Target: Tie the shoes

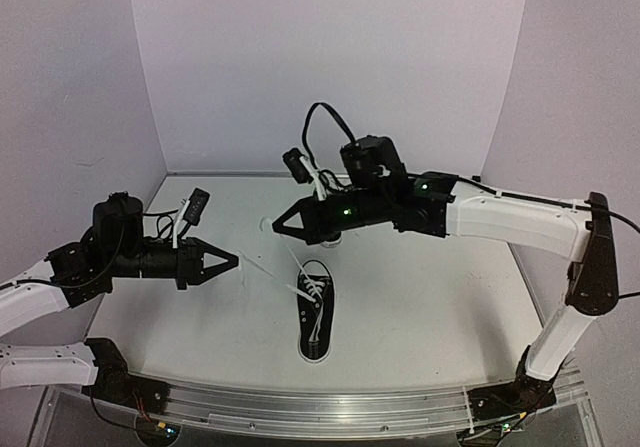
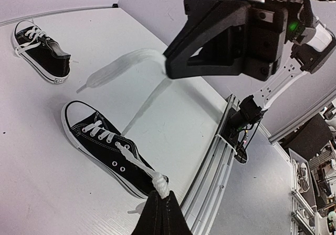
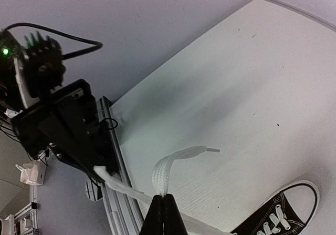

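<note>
Shoe, black canvas with a white toe cap, lies mid-counter, toe pointing to 12 o'clock. The second shoe sits farther back toward 12 o'clock, mostly hidden behind the right arm from overhead. The left gripper, at 10 o'clock from the near shoe, is clenched on one white lace. The right gripper, at 11 o'clock, pinches the other lace.

The right wrist view's bottom edge cuts off the near shoe behind its toe; in the left wrist view the lace at the right claw is blurred.
</note>
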Available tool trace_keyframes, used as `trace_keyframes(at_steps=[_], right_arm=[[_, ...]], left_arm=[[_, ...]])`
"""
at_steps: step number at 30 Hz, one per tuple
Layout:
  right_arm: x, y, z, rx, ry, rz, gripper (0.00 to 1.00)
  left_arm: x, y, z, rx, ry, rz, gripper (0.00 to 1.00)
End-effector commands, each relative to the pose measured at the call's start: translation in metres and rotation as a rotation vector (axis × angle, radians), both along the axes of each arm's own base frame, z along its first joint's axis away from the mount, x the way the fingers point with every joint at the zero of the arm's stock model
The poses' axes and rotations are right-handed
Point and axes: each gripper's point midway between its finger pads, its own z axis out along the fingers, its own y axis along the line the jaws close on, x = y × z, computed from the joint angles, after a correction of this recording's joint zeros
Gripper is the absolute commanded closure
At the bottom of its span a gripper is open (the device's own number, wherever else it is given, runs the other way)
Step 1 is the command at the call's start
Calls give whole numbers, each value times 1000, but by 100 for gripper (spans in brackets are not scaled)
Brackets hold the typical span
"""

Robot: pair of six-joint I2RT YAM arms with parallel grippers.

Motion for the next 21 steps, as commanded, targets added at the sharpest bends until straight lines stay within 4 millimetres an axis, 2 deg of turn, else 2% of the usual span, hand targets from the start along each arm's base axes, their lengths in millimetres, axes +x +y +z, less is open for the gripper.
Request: trace_keyframes(at_steps=[1,5,11,15,16,19,21], right_arm=[[-8,-3,-12,-7,37,-4,100],[-24,16,-41,-13,101,43,100],[-35,52,-87,-46,174,98,100],[-41,66,-123,-90,243,121,100],[-41,66,-126,-95,254,118,99],[-37,64,-124,-96,242,95,89],[-32,58,-116,-99,219,69,72]], left_arm=[[-3,-3,19,-43,-25,-21,100],[-5,-2,22,-58,-30,-27,100],[-8,-2,21,-54,-12,-38,100],[-6,1,14,-13,21,-8,100],[-5,2,9,7,41,0,100],[-5,5,-9,55,110,16,100],[-7,6,-19,73,151,22,100]])
